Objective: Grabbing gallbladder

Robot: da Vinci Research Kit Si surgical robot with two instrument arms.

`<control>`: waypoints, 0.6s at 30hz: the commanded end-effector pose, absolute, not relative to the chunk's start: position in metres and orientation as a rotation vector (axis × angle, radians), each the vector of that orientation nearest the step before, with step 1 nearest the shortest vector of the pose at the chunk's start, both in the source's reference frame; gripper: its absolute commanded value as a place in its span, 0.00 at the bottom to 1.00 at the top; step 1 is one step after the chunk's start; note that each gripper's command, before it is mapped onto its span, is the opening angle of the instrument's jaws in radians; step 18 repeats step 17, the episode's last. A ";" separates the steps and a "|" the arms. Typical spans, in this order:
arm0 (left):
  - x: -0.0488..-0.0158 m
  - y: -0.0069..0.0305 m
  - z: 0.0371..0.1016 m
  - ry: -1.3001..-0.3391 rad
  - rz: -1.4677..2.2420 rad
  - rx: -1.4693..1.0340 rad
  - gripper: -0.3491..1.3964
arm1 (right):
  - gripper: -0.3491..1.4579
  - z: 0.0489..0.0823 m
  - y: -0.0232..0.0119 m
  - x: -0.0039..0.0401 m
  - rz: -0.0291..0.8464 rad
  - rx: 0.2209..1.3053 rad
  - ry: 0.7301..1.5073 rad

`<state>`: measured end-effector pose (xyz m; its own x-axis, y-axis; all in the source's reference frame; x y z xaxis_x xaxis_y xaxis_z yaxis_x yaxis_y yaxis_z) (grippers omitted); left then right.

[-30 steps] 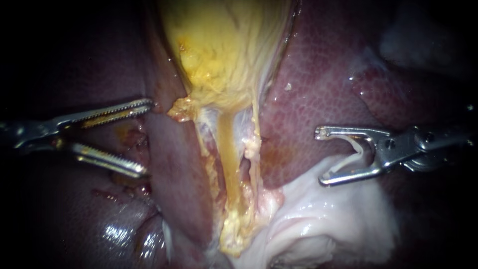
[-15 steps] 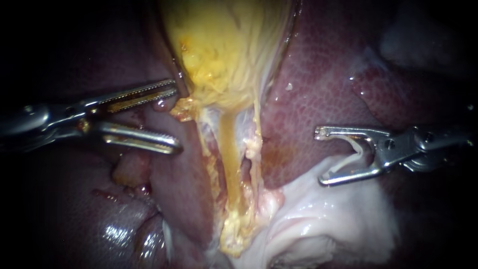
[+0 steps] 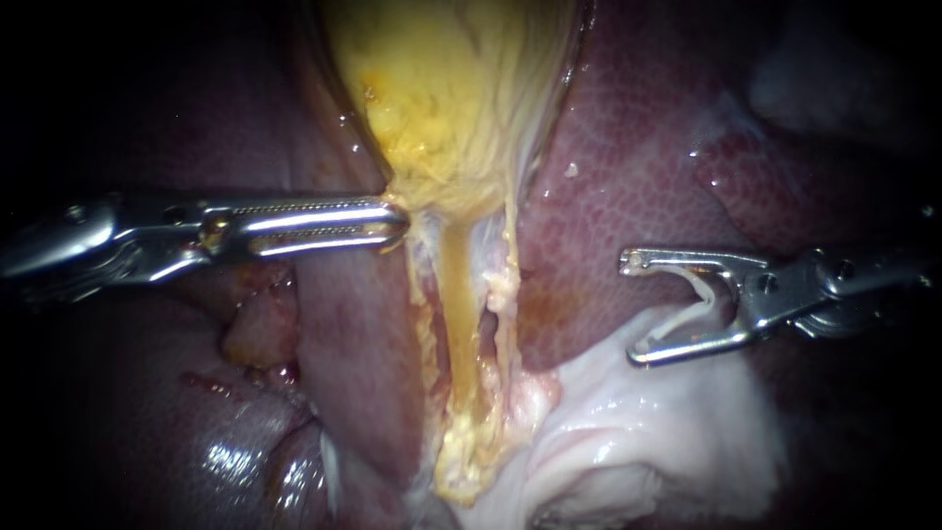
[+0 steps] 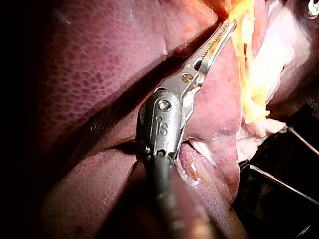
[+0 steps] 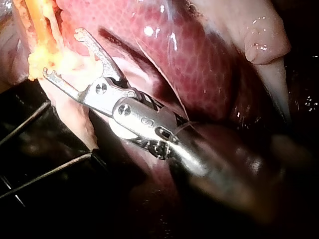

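Against dark liver (image 3: 628,147), the left instrument (image 3: 395,224) has advanced and its hand, open a moment ago, now grips the edge of the gallbladder (image 3: 451,108) at its neck, centre view, so the grab looks made; the right instrument (image 3: 633,307) holds its hand open, idle.

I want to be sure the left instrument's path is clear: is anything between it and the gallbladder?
Nothing visible. The left instrument touches the gallbladder at its narrow lower end, with the liver beside it. The right instrument, jaws open, is well apart, over the liver.
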<state>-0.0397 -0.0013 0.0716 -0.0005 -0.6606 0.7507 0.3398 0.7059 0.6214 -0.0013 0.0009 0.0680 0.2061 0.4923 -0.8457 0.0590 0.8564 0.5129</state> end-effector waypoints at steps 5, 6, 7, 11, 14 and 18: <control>-0.0392 -0.0013 0.0713 -1.338 -0.799 0.299 0.00 | 0.53 0.0679 0.0008 -0.0013 0.319 0.493 1.343; -0.0392 -0.0014 0.0712 -1.338 -0.799 0.299 0.00 | 0.53 0.0679 0.0008 -0.0013 0.319 0.493 1.343; -0.0392 -0.0014 0.0711 -1.338 -0.800 0.298 0.00 | 0.53 0.0679 0.0008 -0.0013 0.319 0.493 1.343; -0.0393 -0.0015 0.0710 -1.338 -0.800 0.298 0.00 | 0.53 0.0679 0.0008 -0.0012 0.319 0.493 1.343; -0.0392 -0.0015 0.0710 -1.338 -0.800 0.298 0.00 | 0.53 0.0679 0.0008 -0.0012 0.319 0.493 1.343; -0.0391 -0.0015 0.0710 -1.337 -0.801 0.296 0.00 | 0.53 0.0679 0.0008 -0.0012 0.320 0.492 1.343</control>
